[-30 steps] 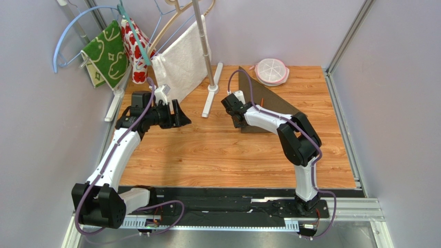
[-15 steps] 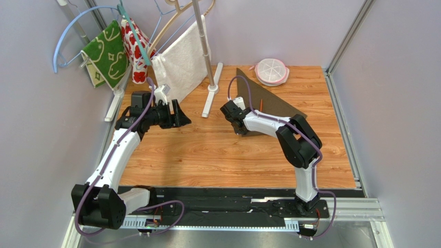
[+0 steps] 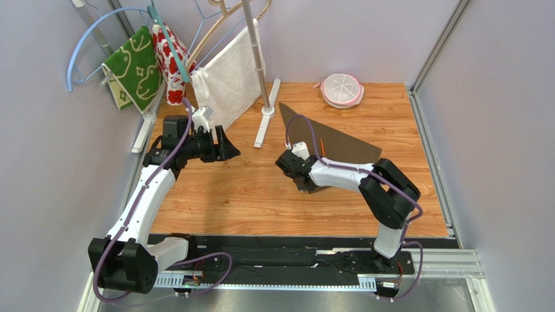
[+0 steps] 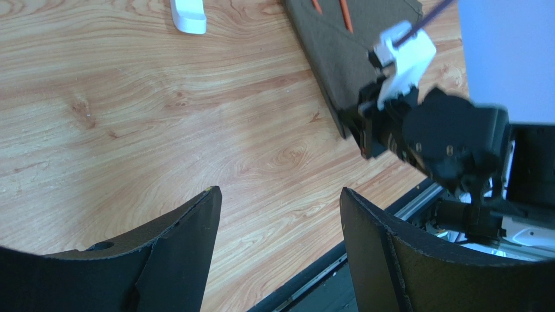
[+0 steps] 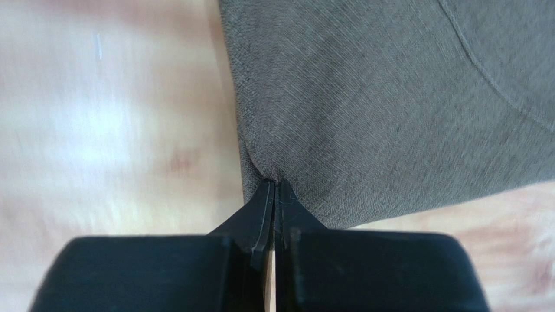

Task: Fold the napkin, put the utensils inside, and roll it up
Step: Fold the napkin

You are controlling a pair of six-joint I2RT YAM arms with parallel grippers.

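The dark brown napkin lies folded in a triangle on the wooden table, right of centre. My right gripper is shut on its near left corner, and the right wrist view shows the cloth pinched and puckered at the closed tips. An orange utensil lies on the napkin just beyond the gripper. In the left wrist view two orange utensils show on the napkin. My left gripper hovers open over bare wood at the left, nothing between its fingers.
A white rack stand with its foot rises at the back centre, carrying a white towel, a green patterned cloth and a red patterned cloth. A round pink and white dish sits at the back edge.
My right gripper has shut on the napkin's corner and drawn it toward the near edge, dragging the cloth along. The left arm has stayed still.
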